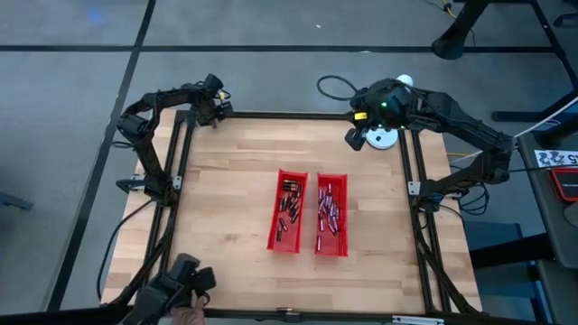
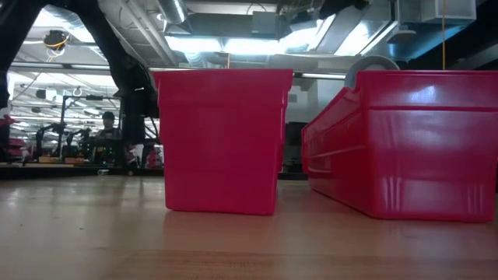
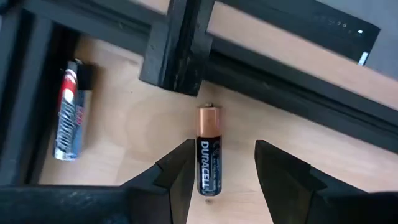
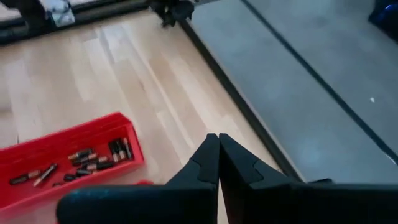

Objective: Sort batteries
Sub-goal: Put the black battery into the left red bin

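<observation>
A black-and-copper battery [image 3: 208,149] lies on the wooden table in its far left corner. My left gripper [image 3: 225,155] [image 1: 215,113] points down over it, open, with one finger on each side of the cell. A silver-and-red battery [image 3: 68,118] lies nearby, beside a black frame bar. Two red trays [image 1: 271,236] [image 1: 346,226] in the table's middle hold several batteries [image 1: 289,203] [image 1: 330,212]. My right gripper [image 4: 217,155] [image 1: 357,137] hangs shut, high over the far right corner, holding nothing. My left gripper comes from above with its fingers along the two long sides of the black-and-copper battery. One finger [image 3: 180,174] stands right beside the cell's side [image 3: 200,165]; whether it touches, I cannot tell. The other finger is clear of it. The battery lies flat on the table.
Black frame bars [image 3: 180,50] run along the table's edges close to my left gripper. In the low view the two trays [image 2: 222,140] [image 2: 412,140] stand side by side. A white round object [image 1: 384,137] sits at the far right. A hand [image 1: 190,316] shows at the near left edge.
</observation>
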Robot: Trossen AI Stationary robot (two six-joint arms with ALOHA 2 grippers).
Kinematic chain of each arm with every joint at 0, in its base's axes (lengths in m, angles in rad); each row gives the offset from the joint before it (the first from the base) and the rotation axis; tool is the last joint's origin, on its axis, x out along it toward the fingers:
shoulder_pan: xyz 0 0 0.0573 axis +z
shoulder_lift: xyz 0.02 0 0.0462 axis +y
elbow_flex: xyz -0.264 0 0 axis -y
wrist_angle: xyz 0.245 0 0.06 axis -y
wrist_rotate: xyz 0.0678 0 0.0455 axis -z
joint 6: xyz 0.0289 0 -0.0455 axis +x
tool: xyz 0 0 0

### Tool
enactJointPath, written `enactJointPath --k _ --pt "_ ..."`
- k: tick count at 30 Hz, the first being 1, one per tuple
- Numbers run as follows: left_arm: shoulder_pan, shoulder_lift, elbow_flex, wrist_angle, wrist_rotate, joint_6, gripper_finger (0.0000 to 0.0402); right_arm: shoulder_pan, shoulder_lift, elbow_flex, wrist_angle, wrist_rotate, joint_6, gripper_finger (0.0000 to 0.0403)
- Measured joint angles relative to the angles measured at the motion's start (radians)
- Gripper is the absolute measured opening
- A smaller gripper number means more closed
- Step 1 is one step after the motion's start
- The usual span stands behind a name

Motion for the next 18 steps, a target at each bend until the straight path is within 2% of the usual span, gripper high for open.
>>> enactJointPath --k 7,18 --pt "-0.003 0.018 0.0 0.011 0.011 -0.035 0.0146 0.0 0.001 -0.113 0.039 -0.025 -0.003 0.0005" --pt "-0.002 0.016 -0.01 -0.034 0.009 0.024 0.0046 0.0 0.001 -0.25 0.08 -0.053 0.031 0.0005"
